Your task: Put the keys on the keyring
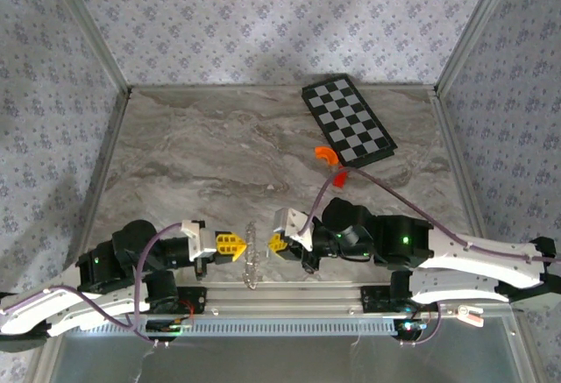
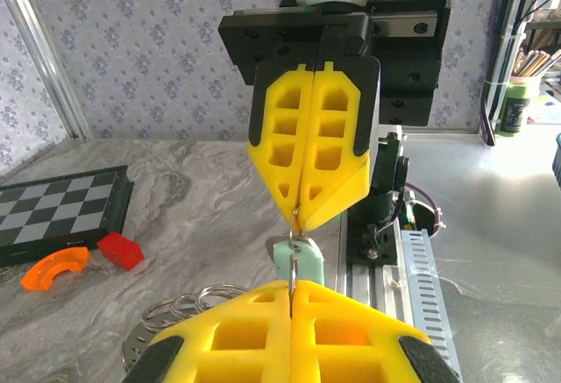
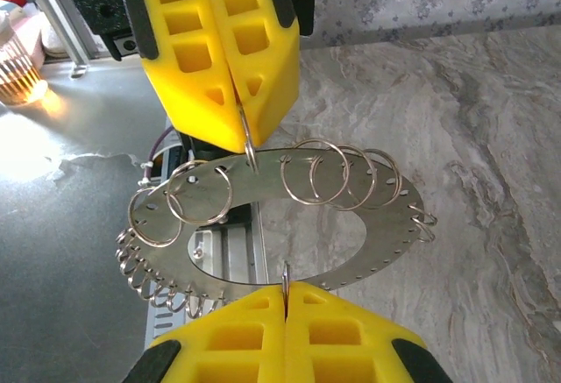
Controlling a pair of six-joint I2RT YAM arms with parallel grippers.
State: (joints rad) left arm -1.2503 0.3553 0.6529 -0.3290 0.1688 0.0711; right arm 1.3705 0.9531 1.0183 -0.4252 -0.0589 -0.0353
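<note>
The keyring (image 3: 377, 225) is a silvery oval plate with holes that carries several thin split rings. It stands on edge between my two grippers, near the table's front edge (image 1: 252, 260). My left gripper (image 2: 292, 288) is shut on one thin ring. My right gripper (image 3: 285, 291) faces it tip to tip and is shut on a thin ring too. In the left wrist view the pale teal key (image 2: 302, 260) hangs on the ring between the two tips. More rings (image 2: 188, 300) show at the lower left. From above, the left gripper (image 1: 237, 247) and right gripper (image 1: 273, 244) almost meet.
A checkered board (image 1: 349, 122) lies at the back right, with an orange curved piece (image 1: 326, 154) and a small red block (image 1: 339, 175) just in front of it. A metal rail (image 1: 289, 295) runs along the near edge. Patterned walls close the table in.
</note>
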